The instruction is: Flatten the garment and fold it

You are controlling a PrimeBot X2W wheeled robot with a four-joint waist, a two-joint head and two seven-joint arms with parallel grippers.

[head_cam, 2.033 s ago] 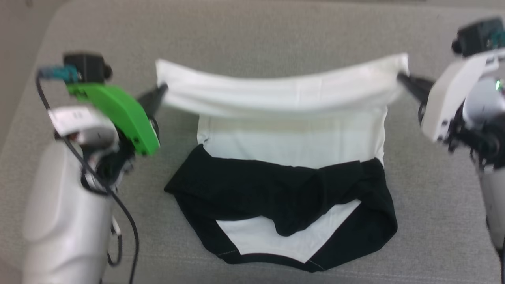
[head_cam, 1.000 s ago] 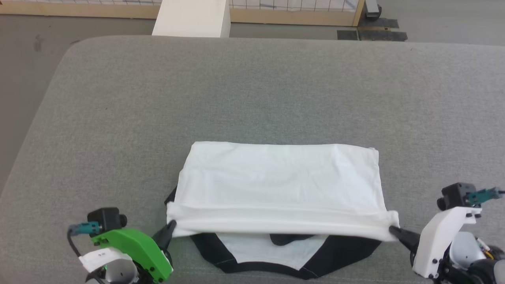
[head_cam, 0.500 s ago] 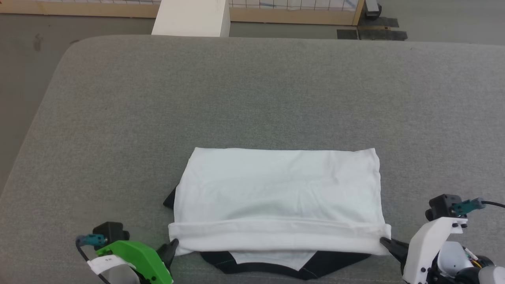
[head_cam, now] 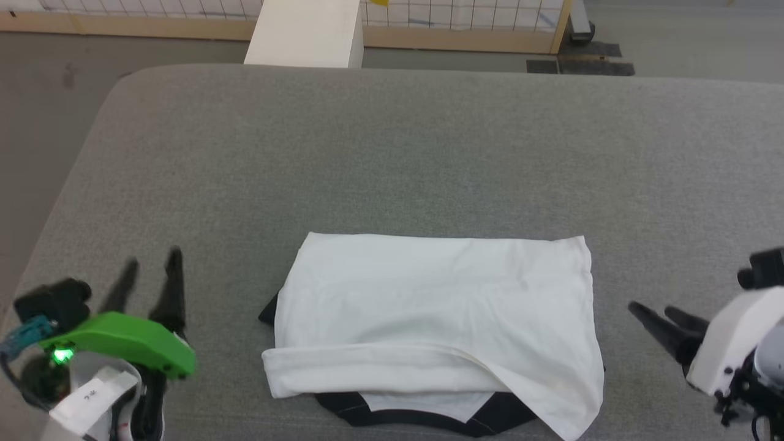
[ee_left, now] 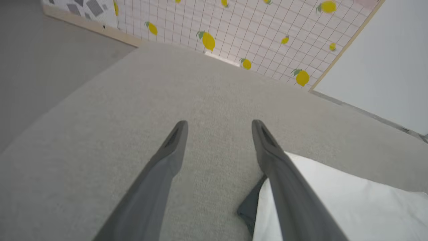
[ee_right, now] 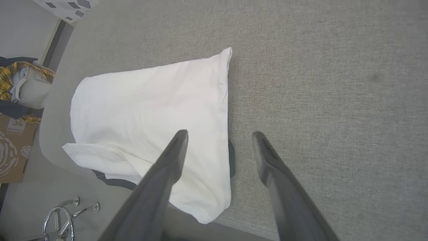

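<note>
A broad grey padded surface [head_cam: 392, 153] spreads across the head view, its far corner rounded, with a grid-patterned wall and a white block [head_cam: 303, 33] standing beyond it. The garment [head_cam: 435, 300] lies near the front edge of the surface, roughly midway between the two arms, folded into a wide rectangle with its white panel uppermost. A rolled white fold runs along its near side. A strip of black hem [head_cam: 422, 416] peeks out beneath that fold, and a small black corner [head_cam: 267, 313] juts from the left side. The white layer's near right corner slopes down to the surface's front edge, as the right wrist view also shows [ee_right: 150, 100]. The left gripper [head_cam: 153, 258], on a green mount, sits well to the garment's left with its two dark fingers spread apart and nothing between them. In the left wrist view the left gripper [ee_left: 219, 123] hangs over bare grey fabric, with the garment [ee_left: 351, 207] just beside and behind its right-hand finger. The right gripper [head_cam: 649, 307], on a white mount, points toward the garment's right side from a short way off, its fingers parted and empty. In its own wrist view the right gripper [ee_right: 220, 133] frames the garment's right edge. A cardboard box [ee_right: 13, 150] and a heap of plaid cloth [ee_right: 13, 77] sit off the surface.
</note>
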